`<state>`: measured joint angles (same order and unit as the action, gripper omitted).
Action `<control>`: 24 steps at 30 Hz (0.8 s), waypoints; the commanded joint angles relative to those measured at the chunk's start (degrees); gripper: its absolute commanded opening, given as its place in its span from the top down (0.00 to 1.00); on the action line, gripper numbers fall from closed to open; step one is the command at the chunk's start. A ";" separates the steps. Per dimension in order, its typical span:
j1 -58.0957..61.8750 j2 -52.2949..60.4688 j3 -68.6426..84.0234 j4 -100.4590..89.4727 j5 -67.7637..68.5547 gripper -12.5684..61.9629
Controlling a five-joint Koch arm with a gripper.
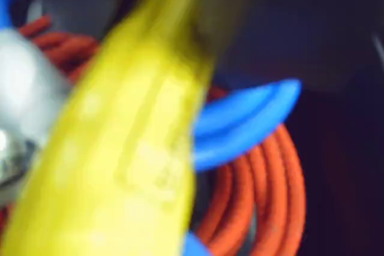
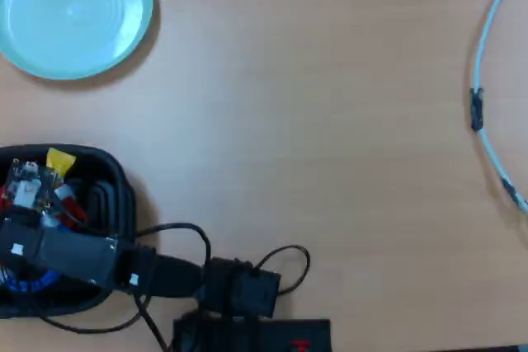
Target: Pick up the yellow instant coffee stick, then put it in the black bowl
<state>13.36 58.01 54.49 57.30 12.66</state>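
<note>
The yellow instant coffee stick [image 1: 126, 148] fills the wrist view as a blurred diagonal band, very close to the camera. In the overhead view only its yellow end [image 2: 59, 160] shows, sticking out past my gripper [image 2: 45, 177] over the black bowl [image 2: 118, 183] at the lower left. The gripper is shut on the stick. A blue cable [image 1: 252, 115] curves out from behind the stick. My arm covers most of the bowl's inside.
A round light-teal plate [image 2: 74, 10] lies at the top left. A white cable [image 2: 487, 96] arcs along the right edge. The arm's base and black cables [image 2: 239, 286] sit at the bottom. Orange coiled wire [image 1: 270, 196] lies behind the stick.
</note>
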 commanded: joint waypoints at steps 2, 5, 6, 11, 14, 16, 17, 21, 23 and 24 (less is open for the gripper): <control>-0.79 0.88 -2.29 -0.62 -2.99 0.91; -0.44 0.88 -2.11 0.35 -0.53 0.89; -0.44 0.79 -2.11 0.26 -0.44 0.87; 0.00 0.79 -1.85 1.41 -2.46 0.56; 0.09 0.79 -1.93 5.10 -7.91 0.33; 0.18 0.79 -2.29 8.35 -10.11 0.21; 0.62 0.79 -2.20 9.93 -10.20 0.16; 1.58 1.67 -2.11 17.58 -9.93 0.08; 1.14 2.37 -2.81 20.21 -9.67 0.08; 1.23 3.43 -2.72 21.09 -9.14 0.08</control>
<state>14.24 58.18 54.32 72.69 2.99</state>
